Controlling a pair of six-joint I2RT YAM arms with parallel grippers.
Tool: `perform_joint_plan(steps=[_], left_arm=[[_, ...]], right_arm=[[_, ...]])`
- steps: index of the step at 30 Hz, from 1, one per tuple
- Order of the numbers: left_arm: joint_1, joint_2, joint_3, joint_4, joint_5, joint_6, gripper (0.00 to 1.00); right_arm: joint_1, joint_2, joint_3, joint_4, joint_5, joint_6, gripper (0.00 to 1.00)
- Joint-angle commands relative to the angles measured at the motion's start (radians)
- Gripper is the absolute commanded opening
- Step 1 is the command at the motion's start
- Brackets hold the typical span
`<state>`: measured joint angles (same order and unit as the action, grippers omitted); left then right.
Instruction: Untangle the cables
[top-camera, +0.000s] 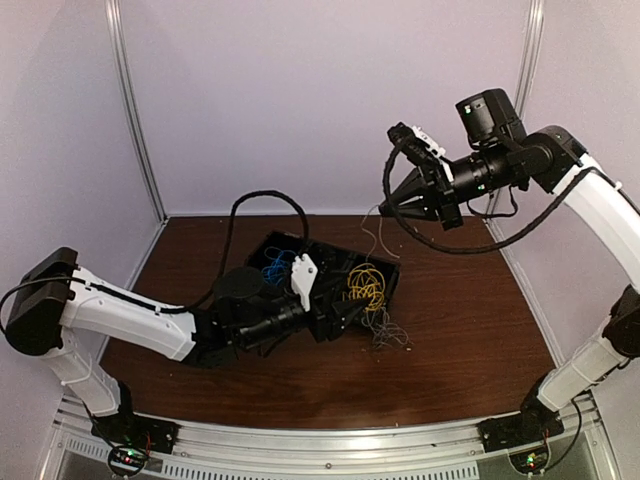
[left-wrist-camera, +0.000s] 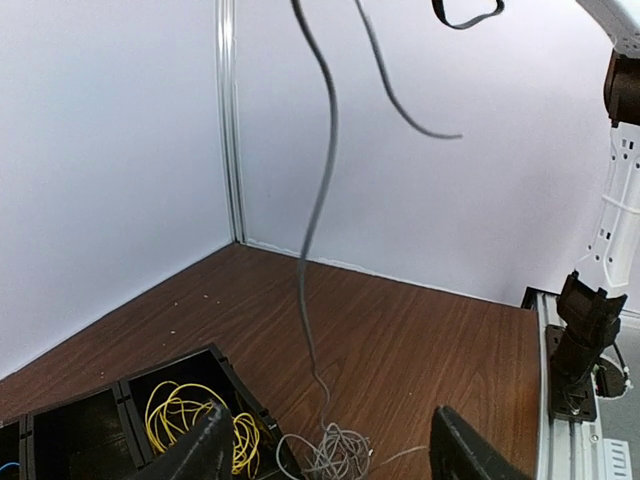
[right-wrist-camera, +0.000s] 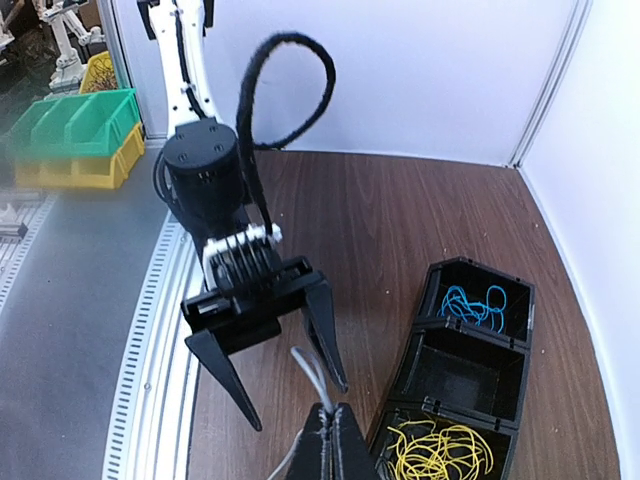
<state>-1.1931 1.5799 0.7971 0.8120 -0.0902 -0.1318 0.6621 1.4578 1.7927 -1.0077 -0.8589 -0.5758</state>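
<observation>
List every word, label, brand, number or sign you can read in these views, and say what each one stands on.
No text can be read in any view.
Black tray: no print or label visible.
Green bin and yellow bin: blurred, no label legible.
Boards at the arm bases: only small lights show; anything printed there is too small to read.
</observation>
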Motion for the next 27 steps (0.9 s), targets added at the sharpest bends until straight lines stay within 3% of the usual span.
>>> perform_joint_plan(steps=[1,6,10,16,27], left_arm=[[-0.005,0.079,0.074,0.142,-0.002,0.03,0.68],[-0.005,0.263,0.257,0.155,0.006,0.097,0.66],[-0.005,0.424,0.341,0.165,-0.003,0.1,0.5],[-0.005,0.495,0.233,0.231,0.048,-0.039,0.34],[-0.019,0.484,0.025,0.2,0.029,-0.147,0.33]], right_arm=[[0.015,0.009,0.122,0.033,-0.078,0.062,0.0],[0.015,0.042,0.267,0.046,-0.122,0.081,0.0],[0.014,0.031,0.347,0.063,-0.096,0.083,0.0],[-0.005,-0.019,0.447,0.078,0.013,0.051,0.0],[-0.018,-0.005,0.564,0.096,0.032,0.066,0.0]])
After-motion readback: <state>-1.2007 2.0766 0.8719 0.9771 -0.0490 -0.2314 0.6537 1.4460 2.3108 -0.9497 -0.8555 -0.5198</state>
